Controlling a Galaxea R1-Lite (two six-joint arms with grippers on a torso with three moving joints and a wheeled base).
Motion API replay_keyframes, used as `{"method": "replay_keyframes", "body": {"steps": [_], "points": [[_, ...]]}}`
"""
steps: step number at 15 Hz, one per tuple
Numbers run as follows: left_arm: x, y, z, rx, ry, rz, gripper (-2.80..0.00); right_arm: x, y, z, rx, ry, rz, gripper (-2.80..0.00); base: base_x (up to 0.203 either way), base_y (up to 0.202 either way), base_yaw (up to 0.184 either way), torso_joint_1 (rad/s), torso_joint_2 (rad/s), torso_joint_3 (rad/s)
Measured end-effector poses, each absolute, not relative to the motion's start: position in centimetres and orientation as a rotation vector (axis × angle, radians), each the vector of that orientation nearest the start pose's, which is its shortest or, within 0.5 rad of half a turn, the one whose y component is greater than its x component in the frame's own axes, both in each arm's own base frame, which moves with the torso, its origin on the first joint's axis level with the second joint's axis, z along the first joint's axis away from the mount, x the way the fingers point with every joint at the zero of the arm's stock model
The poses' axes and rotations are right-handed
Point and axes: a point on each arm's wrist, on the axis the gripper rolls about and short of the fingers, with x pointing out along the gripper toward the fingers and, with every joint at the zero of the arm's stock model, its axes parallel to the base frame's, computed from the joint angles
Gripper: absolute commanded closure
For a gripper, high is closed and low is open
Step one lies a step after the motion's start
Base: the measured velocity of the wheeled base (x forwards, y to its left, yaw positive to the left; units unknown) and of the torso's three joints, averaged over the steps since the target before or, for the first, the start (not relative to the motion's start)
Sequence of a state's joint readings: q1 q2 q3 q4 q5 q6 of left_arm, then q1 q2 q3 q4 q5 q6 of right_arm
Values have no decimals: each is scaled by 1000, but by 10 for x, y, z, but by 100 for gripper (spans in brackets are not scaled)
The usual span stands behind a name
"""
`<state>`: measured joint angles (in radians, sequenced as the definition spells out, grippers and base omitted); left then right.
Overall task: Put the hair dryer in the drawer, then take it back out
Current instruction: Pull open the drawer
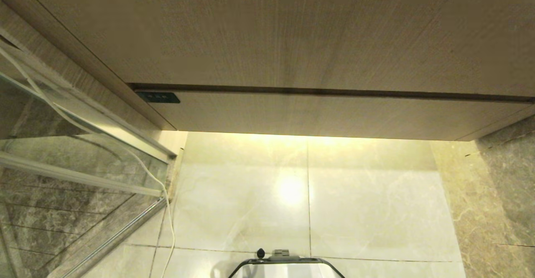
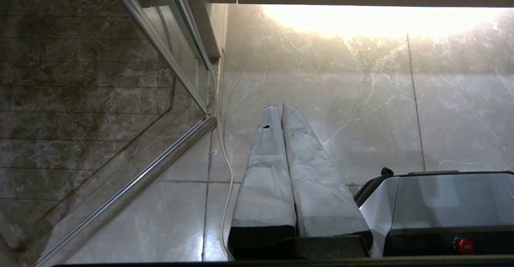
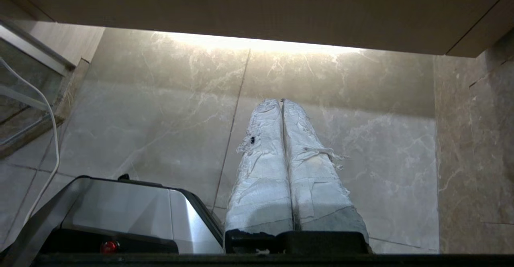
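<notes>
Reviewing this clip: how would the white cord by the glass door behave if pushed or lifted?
The white cord probably flops: it runs in loose curves along the glass door down to the floor tiles. Thin, so likely light. It may slide easily on those glossy tiles.

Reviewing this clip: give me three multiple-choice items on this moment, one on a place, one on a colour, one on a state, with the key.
1. Where does the white cord run?
A. along the glass panel at the robot's left
B. across the vanity front
C. over the right-hand wall

2. What colour is the vanity drawer front?
A. black
B. tan wood grain
C. white

3. How does the right gripper stand?
A. shut on the hair dryer
B. wide open
C. shut, holding nothing

Key: A, the cord trails down beside the glass panel; B, tan panels fill the head view; C, the wrapped fingers meet over bare floor.
</notes>
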<state>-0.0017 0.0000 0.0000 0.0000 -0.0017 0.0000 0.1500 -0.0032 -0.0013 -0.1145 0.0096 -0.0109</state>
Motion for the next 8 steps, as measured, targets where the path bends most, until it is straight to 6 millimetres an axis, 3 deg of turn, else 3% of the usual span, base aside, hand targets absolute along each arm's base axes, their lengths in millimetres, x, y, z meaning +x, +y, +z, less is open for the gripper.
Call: {"method": "replay_keyframes", "body": {"steps": [8], "points": [[-23, 0, 75, 0, 0, -4, 0, -23, -3, 87, -1, -119, 159, 0, 0, 0, 0, 0, 0, 0]]}}
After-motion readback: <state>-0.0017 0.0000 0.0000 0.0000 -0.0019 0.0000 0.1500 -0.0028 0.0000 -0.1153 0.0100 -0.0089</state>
